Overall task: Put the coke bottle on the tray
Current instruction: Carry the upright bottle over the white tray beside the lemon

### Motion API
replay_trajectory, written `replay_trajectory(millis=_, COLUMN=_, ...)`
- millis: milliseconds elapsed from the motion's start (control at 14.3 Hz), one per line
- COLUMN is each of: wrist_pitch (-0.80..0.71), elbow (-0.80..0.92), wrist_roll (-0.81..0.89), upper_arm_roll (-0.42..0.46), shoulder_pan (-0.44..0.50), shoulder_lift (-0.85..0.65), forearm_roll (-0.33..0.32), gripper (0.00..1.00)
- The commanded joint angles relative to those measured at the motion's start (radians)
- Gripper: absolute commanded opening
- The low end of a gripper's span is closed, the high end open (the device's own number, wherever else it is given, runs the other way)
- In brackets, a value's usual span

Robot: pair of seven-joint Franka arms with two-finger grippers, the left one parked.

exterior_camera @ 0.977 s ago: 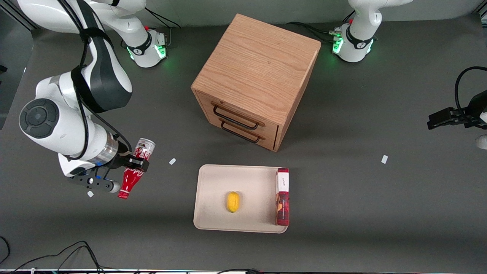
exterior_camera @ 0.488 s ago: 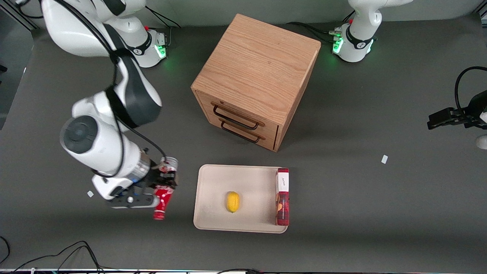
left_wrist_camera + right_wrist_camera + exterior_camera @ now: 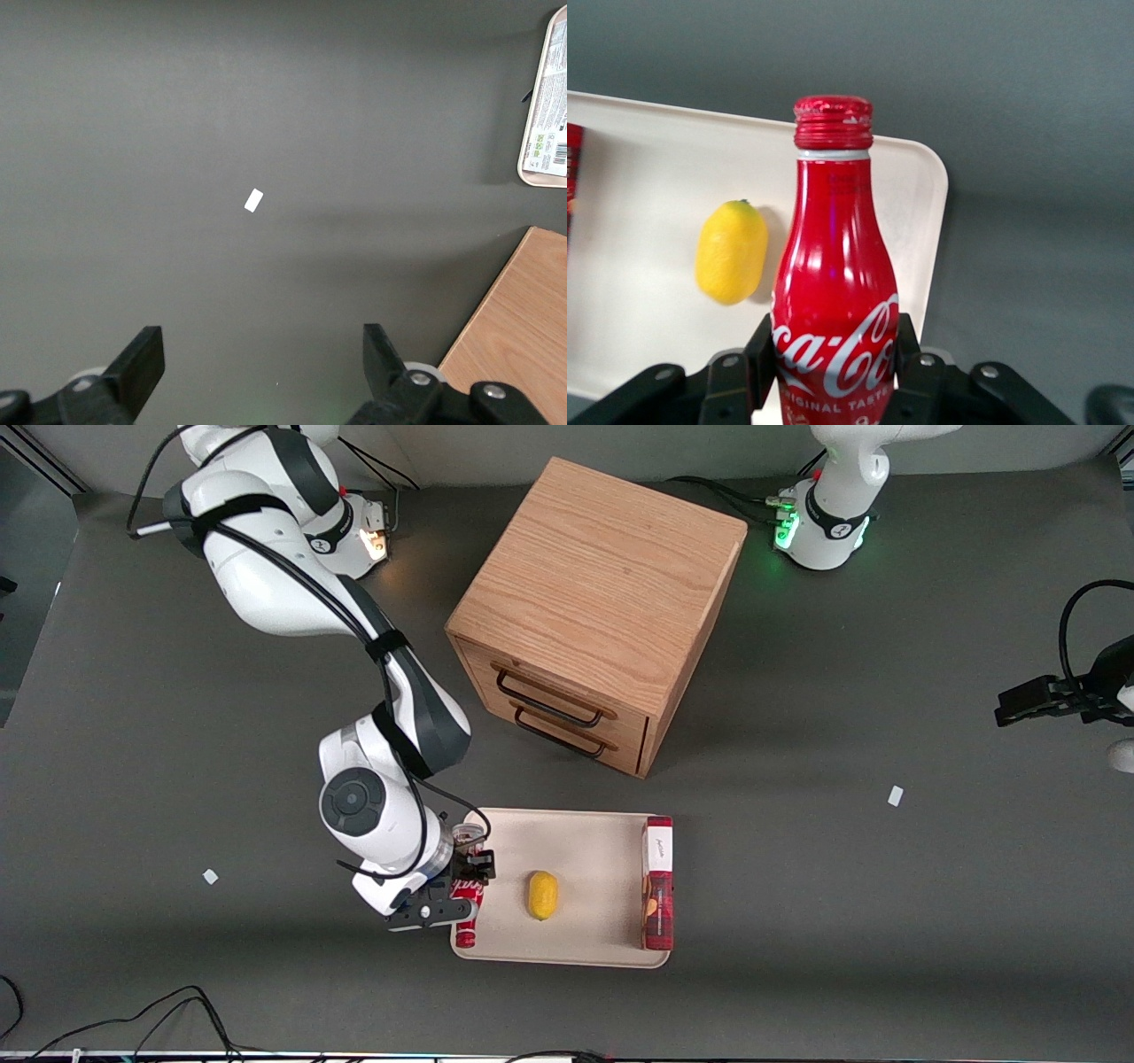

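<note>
The table (image 3: 842, 921) is a wide dark surface. A cabinet (image 3: 598, 602) stands on it, drawer fronts facing the tray (image 3: 585, 841), with a strip of bare table between them. The tray lies nearer the front camera than the cabinet. A box (image 3: 657, 883) lies along the tray's edge toward the parked arm's end; a lemon (image 3: 542, 895) sits mid-tray, bare tray on both sides. The claw (image 3: 468, 872) is clamped on the bottle (image 3: 467, 921) over the tray's edge at the working arm's end, beside the lemon but apart from it.
</note>
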Motion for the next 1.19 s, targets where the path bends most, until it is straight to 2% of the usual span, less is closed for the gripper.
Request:
replay_trajectory(millis=0, wrist_pitch=0.036, elbow=0.052, wrist_roll=-0.012, upper_arm_roll=0.003, shoulder_pan=0.009, shoulder_lift=0.061, forearm_roll=-0.005, gripper=0.23)
replay_trajectory(millis=140, wrist_pitch=0.071, elbow=0.051, wrist_roll=-0.006, upper_arm_roll=0.003, shoulder_pan=0.009, shoulder_lift=0.090, forearm_roll=-0.001, gripper=0.31)
replay_trajectory(millis=488, wrist_pitch=0.143, elbow=0.028, wrist_roll=-0.004, upper_arm_roll=0.003, shoulder_pan=0.006, shoulder_lift=0.139, forearm_roll=0.004, gripper=0.38)
replay_trajectory(millis=558, wrist_pitch=0.160, elbow=0.017, wrist_roll=-0.004, upper_arm_roll=0.003, shoulder_pan=0.006, shoulder_lift=0.144, forearm_roll=0.009, gripper=0.46)
replay_trajectory(millis=628, wrist_pitch=0.172, elbow=0.011, wrist_roll=-0.006, upper_arm_roll=0.003, shoulder_pan=0.005, shoulder_lift=0.145, forearm_roll=0.012, gripper=0.48)
replay_trajectory(millis=767, wrist_pitch=0.201, elbow=-0.010, wrist_roll=-0.006, upper_arm_roll=0.003, shoulder_pan=0.002, shoulder_lift=0.147, forearm_roll=0.012, gripper=0.67)
replay_trajectory(millis=837, wrist_pitch=0.214, elbow=-0.020, wrist_roll=-0.006, upper_arm_roll=0.003, shoulder_pan=-0.001, shoulder_lift=0.147, forearm_roll=0.012, gripper=0.72)
replay_trajectory(millis=977, wrist_pitch=0.214, elbow=-0.021, wrist_roll=-0.006, upper_arm_roll=0.003, shoulder_pan=0.000, shoulder_lift=0.147, forearm_roll=0.012, gripper=0.73)
replay_trajectory(millis=1116, wrist_pitch=0.214, elbow=-0.021, wrist_roll=-0.008, upper_arm_roll=0.003, shoulder_pan=-0.001, shoulder_lift=0.147, forearm_roll=0.012, gripper=0.80)
